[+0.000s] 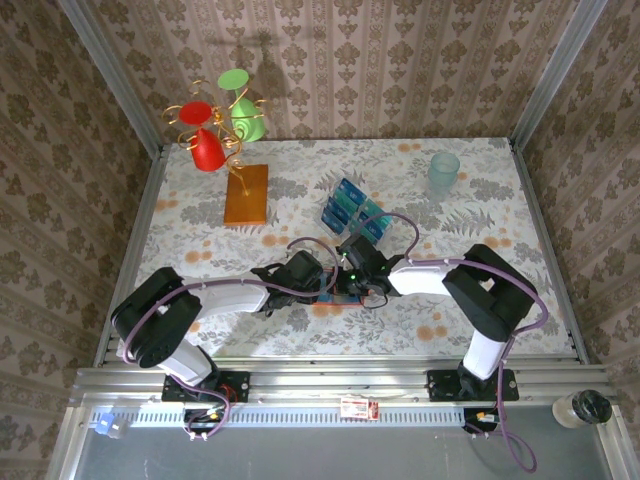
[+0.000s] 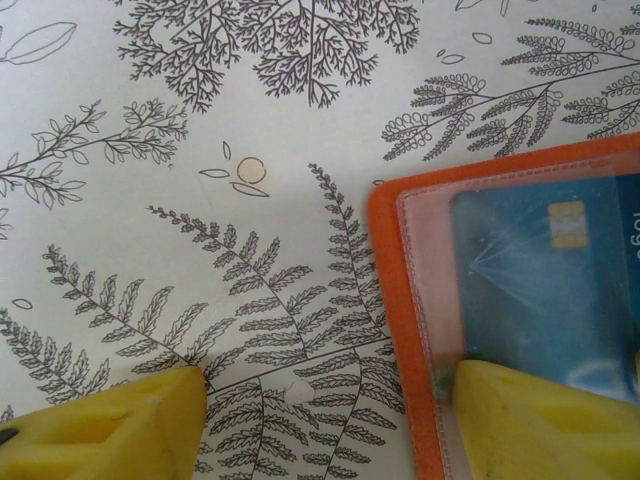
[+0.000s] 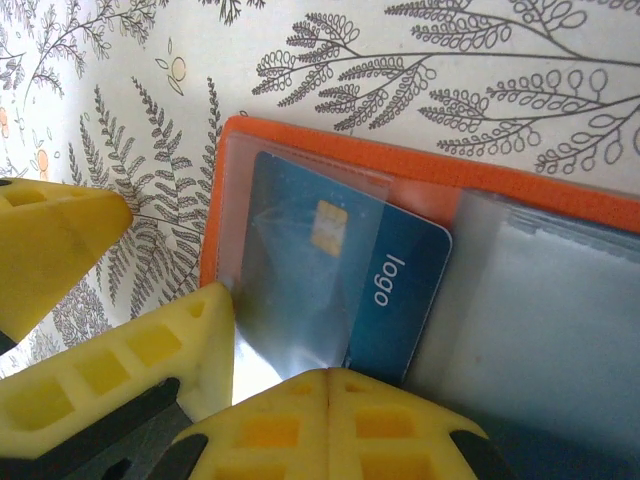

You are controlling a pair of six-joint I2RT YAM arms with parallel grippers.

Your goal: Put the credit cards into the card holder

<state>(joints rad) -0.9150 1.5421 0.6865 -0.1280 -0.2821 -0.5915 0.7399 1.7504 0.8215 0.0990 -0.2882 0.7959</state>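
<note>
Credit cards: one half-seated, the others still to go.
Nearest the arms, the small orange-red folding card holder (image 3: 300, 137) lies open on the fern-printed bench (image 2: 200, 120). The left claw (image 2: 328, 385), spread wide, pins its edge with one finger. The right claw (image 3: 330, 385), pressed together, bears on a thin blue chip credit card (image 3: 395, 320), which is partly under the clear pocket. Its long axis seems to run along the holder's side edge, chip end leading. Farther out, blue and teal cards (image 1: 350, 212) stand in neat rows, not yet loaded.
</note>
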